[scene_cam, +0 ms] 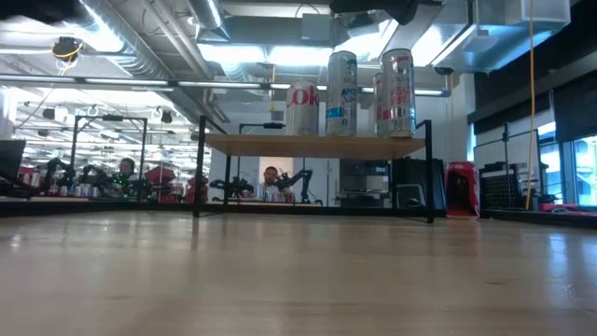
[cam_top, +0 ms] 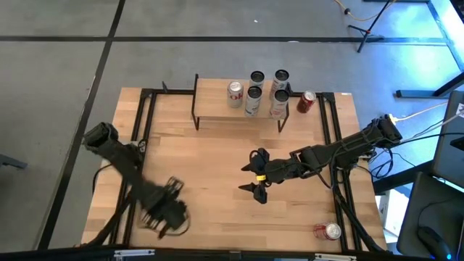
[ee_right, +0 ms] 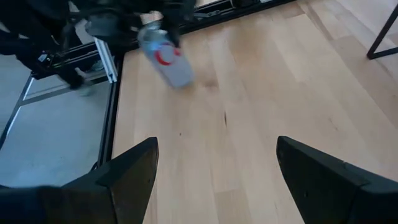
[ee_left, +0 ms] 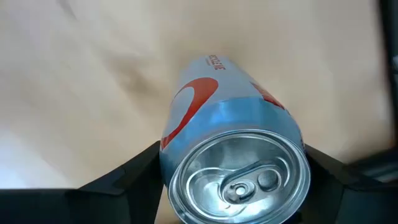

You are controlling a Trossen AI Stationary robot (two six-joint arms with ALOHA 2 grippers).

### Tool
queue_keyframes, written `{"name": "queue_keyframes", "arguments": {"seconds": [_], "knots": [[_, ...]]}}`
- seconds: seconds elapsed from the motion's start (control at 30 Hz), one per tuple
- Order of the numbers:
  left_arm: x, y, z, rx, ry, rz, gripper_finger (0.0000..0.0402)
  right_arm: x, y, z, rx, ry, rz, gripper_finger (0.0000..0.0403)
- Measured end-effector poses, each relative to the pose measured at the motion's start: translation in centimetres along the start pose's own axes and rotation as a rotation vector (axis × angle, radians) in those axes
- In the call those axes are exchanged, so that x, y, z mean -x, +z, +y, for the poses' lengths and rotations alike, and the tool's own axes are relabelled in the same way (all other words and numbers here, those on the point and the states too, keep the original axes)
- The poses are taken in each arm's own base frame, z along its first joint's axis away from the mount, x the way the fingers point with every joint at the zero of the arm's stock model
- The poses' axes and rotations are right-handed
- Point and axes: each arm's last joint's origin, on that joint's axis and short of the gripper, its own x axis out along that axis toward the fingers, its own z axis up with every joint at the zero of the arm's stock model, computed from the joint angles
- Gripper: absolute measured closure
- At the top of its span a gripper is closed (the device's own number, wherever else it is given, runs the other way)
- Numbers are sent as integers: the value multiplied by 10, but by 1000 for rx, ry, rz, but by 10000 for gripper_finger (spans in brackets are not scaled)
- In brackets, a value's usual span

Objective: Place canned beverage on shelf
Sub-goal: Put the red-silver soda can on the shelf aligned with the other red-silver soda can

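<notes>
My left gripper [cam_top: 165,210] is at the table's near left, shut on a silver and light-blue can with a red logo [ee_left: 230,124]. The can also shows in the right wrist view [ee_right: 166,57]. My right gripper [cam_top: 255,176] is open and empty over the table's middle, right of the left gripper. The shelf [cam_top: 217,109] stands at the far edge on thin black legs, and several cans [cam_top: 255,90] stand upright on its top. In the low view the shelf [scene_cam: 317,145] shows with the cans [scene_cam: 341,91] on it. My left gripper pinches the can's side wall just below its lid end [ee_left: 169,163] between its two fingers [ee_left: 127,180], one on each side. The fingers come from above, almost straight down, and lie along the can. The can is tilted, its lid toward the wrist and its base [ee_right: 180,78] lower; whether the base touches the table, I cannot tell.
A red can [cam_top: 307,101] stands on the table just right of the shelf. Another red can [cam_top: 328,230] stands near the table's near right corner. Black frame rails [cam_top: 145,130] run along both sides of the table.
</notes>
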Motion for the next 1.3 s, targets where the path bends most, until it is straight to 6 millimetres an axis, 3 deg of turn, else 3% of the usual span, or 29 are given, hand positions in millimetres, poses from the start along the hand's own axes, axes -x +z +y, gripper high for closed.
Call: {"name": "queue_keyframes", "arguments": {"seconds": [0.17, 0.4, 0.6, 0.9, 1.17, 1.3], "knots": [[1, 12, 51, -133, 24, -43, 140, 0, 0, 0, -10, 16, 8, 91], [3, 19, 87, -312, 31, -104, 140, 0, 0, 1, -30, 15, 7, 91], [3, 22, 93, -357, -2, -148, 136, 0, 0, 0, -30, -1, -2, 91], [4, 28, 87, -307, 6, -208, 68, 0, 0, 0, -34, 0, -3, 91], [4, 29, 81, -317, 61, -205, 62, 0, 0, 0, -30, 0, -4, 91], [14, 23, 80, -221, 135, -200, 61, 0, 0, 0, -27, 0, -3, 91]]}}
